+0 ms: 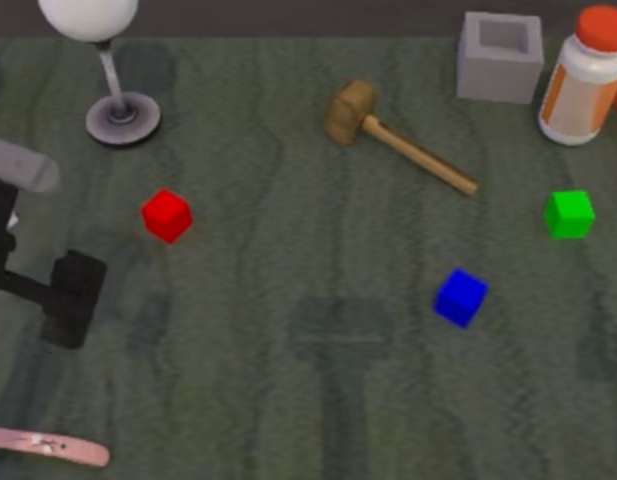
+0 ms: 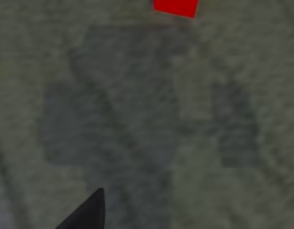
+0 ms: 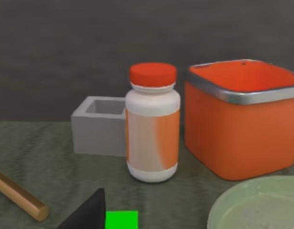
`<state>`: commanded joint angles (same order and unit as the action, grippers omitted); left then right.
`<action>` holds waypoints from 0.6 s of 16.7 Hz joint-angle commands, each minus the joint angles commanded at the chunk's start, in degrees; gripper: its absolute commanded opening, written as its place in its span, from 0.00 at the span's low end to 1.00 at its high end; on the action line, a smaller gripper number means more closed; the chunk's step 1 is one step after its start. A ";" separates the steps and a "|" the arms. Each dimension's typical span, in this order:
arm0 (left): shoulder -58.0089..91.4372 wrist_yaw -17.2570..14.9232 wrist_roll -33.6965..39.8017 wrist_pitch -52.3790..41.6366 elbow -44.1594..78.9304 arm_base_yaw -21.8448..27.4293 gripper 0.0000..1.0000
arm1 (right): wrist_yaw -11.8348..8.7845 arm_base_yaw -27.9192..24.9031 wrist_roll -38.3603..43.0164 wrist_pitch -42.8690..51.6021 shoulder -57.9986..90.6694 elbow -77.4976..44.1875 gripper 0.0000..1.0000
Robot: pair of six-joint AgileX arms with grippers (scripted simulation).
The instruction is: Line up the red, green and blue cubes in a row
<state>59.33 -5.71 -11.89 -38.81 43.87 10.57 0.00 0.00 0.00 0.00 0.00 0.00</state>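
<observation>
Top view: red cube [image 1: 167, 215], blue cube [image 1: 460, 297], green cube [image 1: 569, 214] apart; right wrist adds orange bin [image 3: 242, 119]; finger states unreadable.

Red cube [image 1: 166, 215] left; green cube [image 1: 569, 214] right, blue cube [image 1: 460, 297] perhaps nearer.

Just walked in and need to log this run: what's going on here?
The left gripper hangs over the table's left side near the red cube, holding nothing. The green cube and blue cube sit apart on the right, so no row yet. The right arm is out of the top view, its wrist camera near the green cube.
</observation>
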 joint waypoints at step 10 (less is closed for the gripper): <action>54.75 2.18 -7.87 -30.99 48.78 4.85 1.00 | 0.00 0.00 0.00 0.00 0.00 0.00 1.00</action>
<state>114.09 -3.52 -19.76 -69.80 92.65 15.42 0.00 0.00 0.00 0.00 0.00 0.00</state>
